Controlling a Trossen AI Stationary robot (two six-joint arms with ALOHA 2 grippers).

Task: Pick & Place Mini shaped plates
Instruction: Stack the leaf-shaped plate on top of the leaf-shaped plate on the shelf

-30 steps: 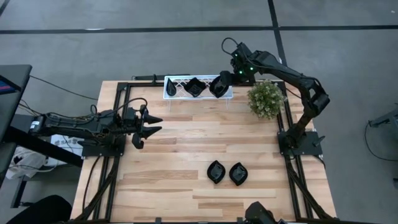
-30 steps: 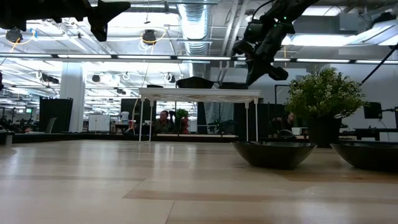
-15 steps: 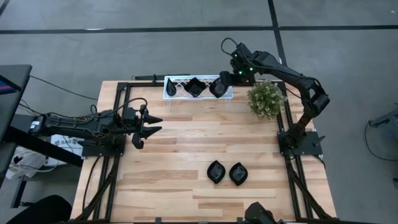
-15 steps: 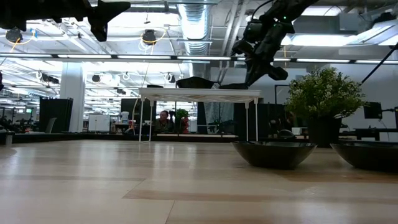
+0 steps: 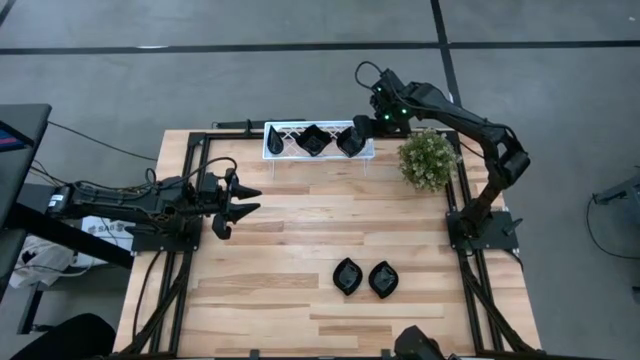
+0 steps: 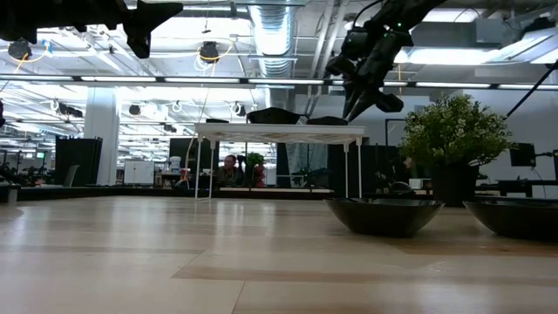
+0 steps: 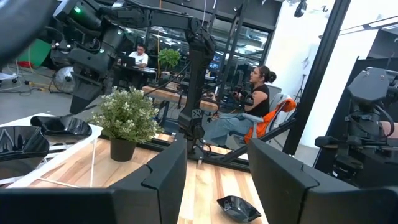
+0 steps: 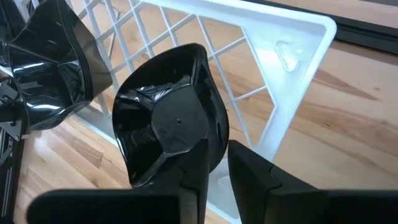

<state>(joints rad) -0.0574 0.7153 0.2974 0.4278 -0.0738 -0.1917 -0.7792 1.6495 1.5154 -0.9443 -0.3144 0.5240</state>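
Observation:
A white lattice tray [image 5: 318, 141] stands on legs at the table's far edge. On it lie three black mini shaped plates: a slim teardrop [image 5: 275, 138], a rounded square [image 5: 313, 140] and a leaf plate [image 8: 171, 127] at its right end. My right gripper [image 8: 217, 177] slants down over that leaf plate, open, one finger on each side of the plate's near rim. Two more leaf plates [image 5: 347, 276] [image 5: 383, 279] rest on the wood near the front. At the table's left, my left gripper [image 5: 240, 198] hovers level and open, holding nothing. My right gripper: one finger [image 8: 189, 190] stands right against the inner side of the leaf plate's near rim [image 8: 210, 158], and I cannot tell whether it touches. The other finger [image 8: 252, 177] is clear of the rim, with white tray showing between. The plate lies on the tray's lattice.
A green potted plant [image 5: 428, 160] stands just right of the tray, close under my right arm. The middle of the wooden table [image 5: 300, 230] is bare. Black frame rails run along the table's left and right sides.
My right gripper has opened without moving from its place over the tray. The leaf plate, first held tilted between the fingers, has come down and now lies on the tray's right end.

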